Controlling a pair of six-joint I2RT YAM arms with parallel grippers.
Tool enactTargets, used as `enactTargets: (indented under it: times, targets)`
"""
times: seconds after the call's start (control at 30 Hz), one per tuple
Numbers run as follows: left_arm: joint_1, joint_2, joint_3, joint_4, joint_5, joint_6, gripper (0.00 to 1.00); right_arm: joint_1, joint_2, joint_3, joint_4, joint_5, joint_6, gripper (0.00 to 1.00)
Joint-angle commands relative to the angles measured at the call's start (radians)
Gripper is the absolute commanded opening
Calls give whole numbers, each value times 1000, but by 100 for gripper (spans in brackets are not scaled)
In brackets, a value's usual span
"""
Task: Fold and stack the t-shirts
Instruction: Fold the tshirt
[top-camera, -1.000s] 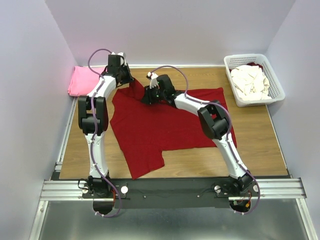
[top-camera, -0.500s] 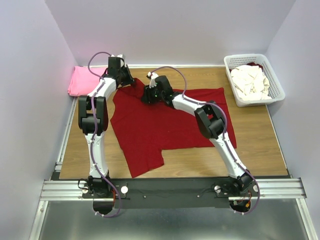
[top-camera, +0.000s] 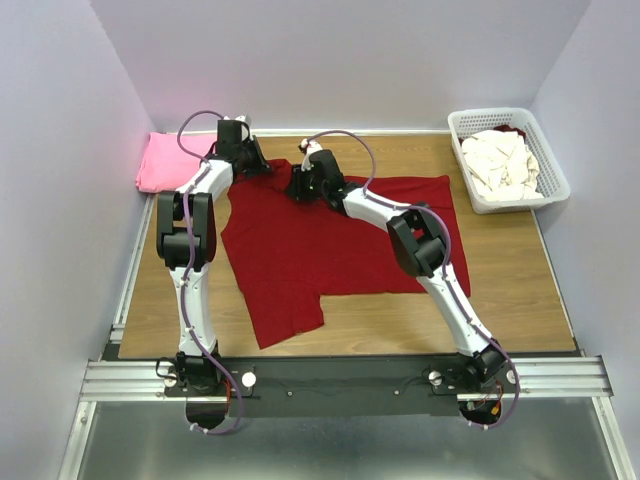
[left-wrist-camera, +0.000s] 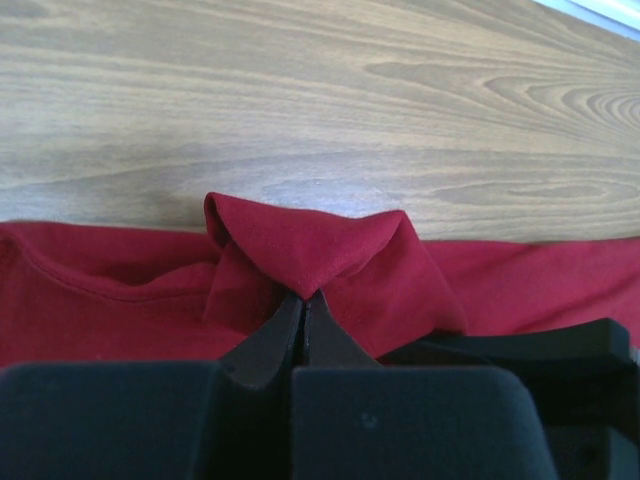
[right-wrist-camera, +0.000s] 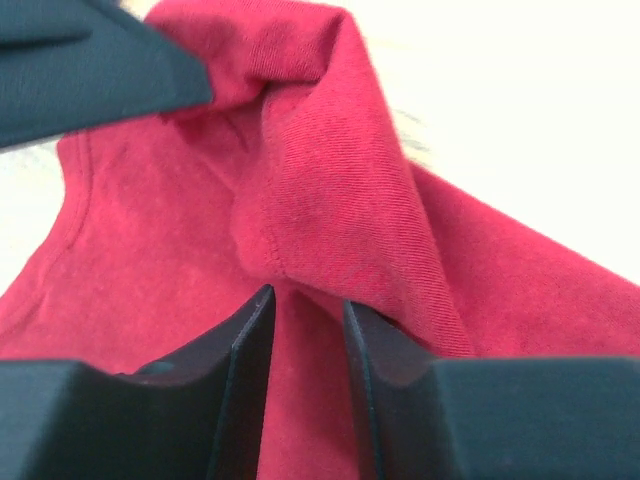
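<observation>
A dark red t-shirt (top-camera: 330, 240) lies spread over the middle of the wooden table. My left gripper (top-camera: 252, 167) is at the shirt's far left corner. In the left wrist view it (left-wrist-camera: 305, 298) is shut on a small peaked fold of the red cloth (left-wrist-camera: 300, 250). My right gripper (top-camera: 298, 186) sits just to the right of it on the far edge. In the right wrist view its jaws (right-wrist-camera: 305, 300) stand apart, with a hemmed ridge of the red shirt (right-wrist-camera: 320, 200) running down between them. A folded bright pink t-shirt (top-camera: 165, 160) lies at the far left.
A white lattice basket (top-camera: 550, 165) at the far right holds crumpled cream-white t-shirts (top-camera: 500, 165). Walls close in the table at the left, back and right. Bare wood (top-camera: 400, 325) shows in front of the red shirt.
My right gripper has moved a little toward the back wall, drawing the red shirt with it. The raised cloth there now lies lower, and the near sleeve has shifted back.
</observation>
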Motion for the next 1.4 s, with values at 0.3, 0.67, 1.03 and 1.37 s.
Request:
enactTargets:
  times: [0.3,0.67,1.03,1.37]
  targets:
    - [1,-67,-24,21,35,-5,0,6,24,34,40,98,23,2]
    - [3,-106,-33,17,26,-3,0,7,-125,-85,54,51,-17,1]
    - [1,-174,-88,-9,-38,38,20,6,-280,-261,63,6,-68,1]
    - [-8,-470,-382,-145,-252,166,57,-20,-701,-746,-114,147,-39,60]
